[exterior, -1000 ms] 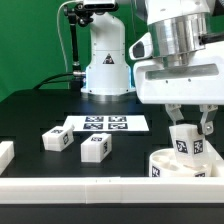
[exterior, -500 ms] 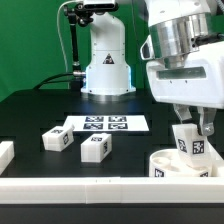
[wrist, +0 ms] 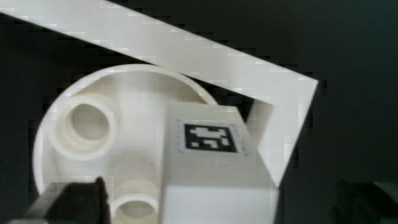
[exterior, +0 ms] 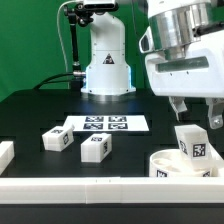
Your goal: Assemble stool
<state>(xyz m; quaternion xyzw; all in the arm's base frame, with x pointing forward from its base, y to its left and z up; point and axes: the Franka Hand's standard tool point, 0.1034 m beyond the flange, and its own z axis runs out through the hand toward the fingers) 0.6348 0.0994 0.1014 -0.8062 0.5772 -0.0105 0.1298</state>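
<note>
The white round seat (exterior: 172,163) lies at the exterior view's lower right. One tagged white leg (exterior: 191,143) stands upright on it. My gripper (exterior: 198,116) hangs just above that leg, open, with both fingers clear of the leg's top. Two more legs lie loose on the black table, one (exterior: 55,140) farther towards the exterior view's left and one (exterior: 95,148) beside it. In the wrist view the leg (wrist: 217,150) with its tag stands on the seat (wrist: 98,120), next to a round hole, and a dark fingertip (wrist: 63,205) shows on each side of it.
The marker board (exterior: 105,124) lies flat behind the loose legs. A white rail (exterior: 90,186) runs along the table's front edge and also shows in the wrist view (wrist: 196,50). A white block (exterior: 5,153) sits at the exterior view's left edge. The arm's base (exterior: 105,65) stands at the back.
My gripper has let go of the leg and risen, shifting slightly towards the exterior view's right. The leg stays standing on the seat.
</note>
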